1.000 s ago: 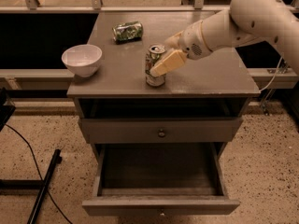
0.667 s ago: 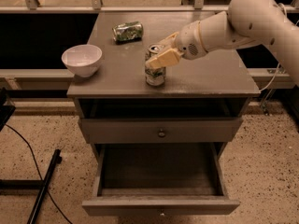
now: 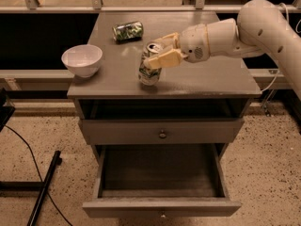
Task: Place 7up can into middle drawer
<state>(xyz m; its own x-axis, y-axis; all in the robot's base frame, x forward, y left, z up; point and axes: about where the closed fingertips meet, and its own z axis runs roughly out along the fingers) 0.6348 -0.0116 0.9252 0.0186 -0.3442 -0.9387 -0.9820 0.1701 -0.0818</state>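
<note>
Gripper: the gripper [image 3: 151, 54] reaches in from the right on a thick white arm [image 3: 263, 25], above the middle of the table [image 3: 211, 81].
Fingers: the two tan fingers [image 3: 162, 59] straddle the upper part of the 7up can [image 3: 149, 74], one on its near side and one on its far side, pinching it between them.
7up can: held between the fingers. It is tilted, with its shiny top leaning slightly right and showing between the two fingers. Its base is at or just above the table (which of the two cannot be told).
Drawer: the drawer [image 3: 162, 205] lies well below the fingers and nearer the camera. It is pulled out, with its tall side walls and dark floor in view.
Drawer front: a shut drawer front [image 3: 117, 132] with a round knob [image 3: 162, 134] sits between the fingers' level and the drawer, straight below the 7up can.
Bowl: a white bowl [image 3: 82, 59] stands upright on the table, well to the left of the fingers, near the table's left edge.
Green can: a green can [image 3: 128, 30] lies on its side beyond the fingers and a little left, apart from the 7up can.
Floor: a black cable [image 3: 28, 145] lies on the speckled floor [image 3: 263, 173], far down and left of the fingers.
</note>
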